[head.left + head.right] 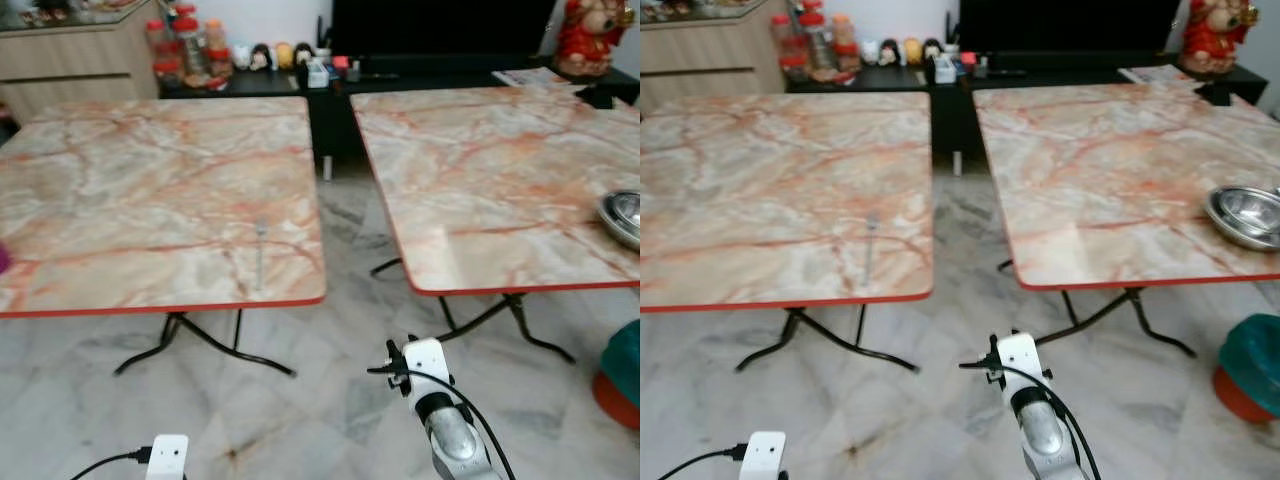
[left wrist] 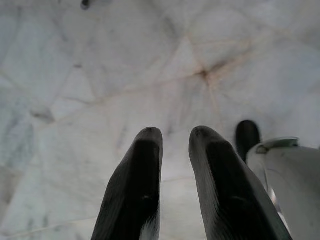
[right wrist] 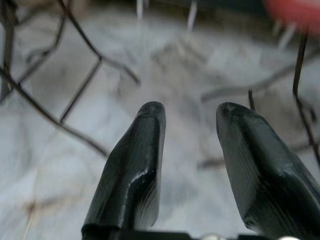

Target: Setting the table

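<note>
Two marble-pattern tables with red edges stand side by side. A metal fork [image 1: 260,255] lies near the front edge of the left table [image 1: 120,190]. At the right edge of the right table [image 1: 1110,170] sits a steel bowl [image 1: 1247,215]. Both arms hang low in front of the tables, the right arm [image 1: 430,385] below the gap between them and the left arm [image 1: 167,458] at the bottom. My left gripper [image 2: 175,132] points at the marble floor, open and empty. My right gripper [image 3: 190,112] is open near the floor, facing black table legs [image 3: 80,95].
A floor gap [image 1: 345,215] separates the tables. Behind them a low dark cabinet [image 1: 330,85] carries jars, small figurines and a black screen. A red figurine [image 1: 588,35] stands at the back right. A red bin with a teal liner is on the floor at right.
</note>
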{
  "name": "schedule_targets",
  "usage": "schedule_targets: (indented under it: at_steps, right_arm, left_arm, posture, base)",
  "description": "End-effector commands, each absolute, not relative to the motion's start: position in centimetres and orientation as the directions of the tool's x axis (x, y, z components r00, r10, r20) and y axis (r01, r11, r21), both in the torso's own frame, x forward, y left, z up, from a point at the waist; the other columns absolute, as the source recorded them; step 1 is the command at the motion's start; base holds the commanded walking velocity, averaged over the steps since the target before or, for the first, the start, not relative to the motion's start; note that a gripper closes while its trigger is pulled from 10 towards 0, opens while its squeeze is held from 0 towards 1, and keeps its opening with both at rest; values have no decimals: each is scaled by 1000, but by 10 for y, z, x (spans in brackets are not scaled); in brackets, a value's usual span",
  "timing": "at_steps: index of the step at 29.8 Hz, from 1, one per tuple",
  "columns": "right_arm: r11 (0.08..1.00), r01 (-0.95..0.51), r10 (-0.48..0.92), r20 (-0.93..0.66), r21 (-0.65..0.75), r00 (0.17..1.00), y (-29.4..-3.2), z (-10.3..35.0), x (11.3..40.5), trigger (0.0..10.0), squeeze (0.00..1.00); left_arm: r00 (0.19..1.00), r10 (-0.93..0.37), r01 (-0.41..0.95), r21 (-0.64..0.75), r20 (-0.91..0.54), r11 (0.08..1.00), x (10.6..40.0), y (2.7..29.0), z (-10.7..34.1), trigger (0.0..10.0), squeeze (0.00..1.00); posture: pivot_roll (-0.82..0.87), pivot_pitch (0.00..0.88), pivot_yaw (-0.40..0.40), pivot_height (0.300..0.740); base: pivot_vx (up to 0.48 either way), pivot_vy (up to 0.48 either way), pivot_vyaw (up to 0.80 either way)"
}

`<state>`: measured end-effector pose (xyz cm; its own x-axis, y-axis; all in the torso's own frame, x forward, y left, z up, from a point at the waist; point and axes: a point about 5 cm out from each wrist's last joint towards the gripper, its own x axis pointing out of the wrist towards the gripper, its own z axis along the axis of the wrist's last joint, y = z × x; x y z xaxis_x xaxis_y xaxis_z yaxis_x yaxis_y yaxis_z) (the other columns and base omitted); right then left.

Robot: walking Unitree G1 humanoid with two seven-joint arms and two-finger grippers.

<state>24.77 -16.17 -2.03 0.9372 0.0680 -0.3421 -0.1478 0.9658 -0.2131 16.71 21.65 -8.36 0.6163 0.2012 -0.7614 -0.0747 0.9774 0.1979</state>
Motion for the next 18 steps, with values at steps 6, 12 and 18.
schedule_targets:
  at_steps: [6, 12, 18]
  right_arm:
    - [991, -17, -62, -562, -135, 825, -184, -54, 218, 10000, 0]
    - [996, 6, -68, -706, -89, 705, -188, -75, 192, 10000, 0]
    - [998, 10, -58, -740, -69, 670, -186, -78, 188, 10000, 0]
  left_arm:
    - [613, 196, -74, 191, -765, 979, 168, 214, -84, 10000, 0]
    - [612, 193, -61, 198, -767, 978, 168, 213, -84, 10000, 0]
    - [622, 195, -62, 201, -758, 978, 169, 213, -83, 10000, 0]
  posture:
    - [-10, 41, 30, 740]
    - [1, 20, 26, 740]
    - [8, 3, 24, 740]
  base:
    - [0, 382, 0]
    - [0, 246, 0]
    - [0, 0, 0]
